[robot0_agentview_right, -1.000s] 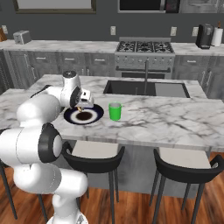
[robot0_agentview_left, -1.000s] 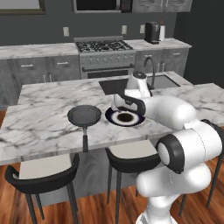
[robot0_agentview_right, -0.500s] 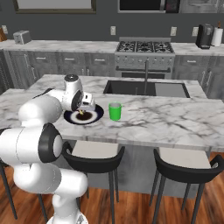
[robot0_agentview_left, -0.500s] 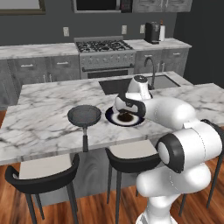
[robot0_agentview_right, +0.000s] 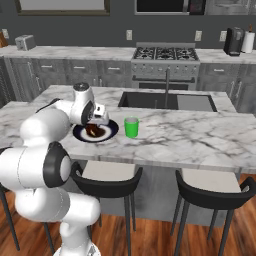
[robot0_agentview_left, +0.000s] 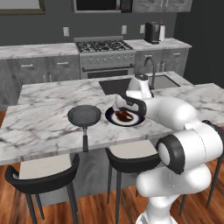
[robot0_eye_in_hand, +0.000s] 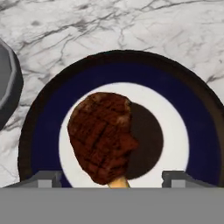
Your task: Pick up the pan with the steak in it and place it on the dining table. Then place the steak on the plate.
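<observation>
Steak (robot0_eye_in_hand: 103, 135): I see it lying on the plate (robot0_eye_in_hand: 199, 131), on the middle part. It is dark red-brown with grill lines, and a small yellow bit shows at its near end. The plate's dark brown middle shows just beside it.
Plate: round, with a dark blue ring and a white ring around a dark brown middle. It sits flat on the worktop (robot0_agentview_left: 43, 105), near the front edge.
Pan (robot0_agentview_left: 84, 116): I see it sitting on the same worktop, just beside the plate, on the robot's left. It looks bare inside. Its long black handle points to the front edge, over the stools (robot0_agentview_left: 39, 175).
End effector (robot0_agentview_left: 124, 106): it hangs right above the plate and the steak. In the hand view I see its two tips set wide apart, one on each side of the steak. They are not pinching it. I hold nothing.
Green cup (robot0_agentview_right: 131, 127): it stands upright on the worktop, just beside the plate, on the robot's right.
Sink (robot0_agentview_right: 167, 101): it is set into the worktop behind the plate, with a thin faucet over it.
Stove (robot0_agentview_left: 105, 57): far back by the wall.
</observation>
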### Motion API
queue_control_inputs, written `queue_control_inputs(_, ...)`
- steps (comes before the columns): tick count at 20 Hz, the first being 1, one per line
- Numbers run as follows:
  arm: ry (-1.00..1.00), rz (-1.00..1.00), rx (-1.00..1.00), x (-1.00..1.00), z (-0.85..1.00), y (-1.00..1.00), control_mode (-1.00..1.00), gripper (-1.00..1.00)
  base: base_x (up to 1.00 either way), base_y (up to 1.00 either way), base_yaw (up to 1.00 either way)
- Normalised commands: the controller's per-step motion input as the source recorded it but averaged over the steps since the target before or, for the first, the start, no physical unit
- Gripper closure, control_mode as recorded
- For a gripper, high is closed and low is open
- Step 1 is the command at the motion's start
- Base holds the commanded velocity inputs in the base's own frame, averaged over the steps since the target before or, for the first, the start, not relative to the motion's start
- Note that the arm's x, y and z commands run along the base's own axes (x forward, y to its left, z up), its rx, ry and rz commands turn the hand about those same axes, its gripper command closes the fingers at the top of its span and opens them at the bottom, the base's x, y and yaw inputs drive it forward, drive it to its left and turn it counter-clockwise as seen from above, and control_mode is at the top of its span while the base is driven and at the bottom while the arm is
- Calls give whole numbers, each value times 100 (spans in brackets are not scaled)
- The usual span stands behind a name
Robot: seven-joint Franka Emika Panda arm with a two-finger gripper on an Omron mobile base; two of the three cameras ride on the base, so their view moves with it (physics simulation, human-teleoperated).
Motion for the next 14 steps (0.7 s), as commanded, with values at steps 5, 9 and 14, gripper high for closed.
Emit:
queue_control_inputs(5,0,-3,3,-4,49,-2,-100,-100,0,0,0)
queue_control_inputs(9,-1,0,5,-49,66,-12,-100,-100,0,0,0)
queue_control_inputs(14,-18,0,2,-79,30,-18,-100,-100,0,0,0)
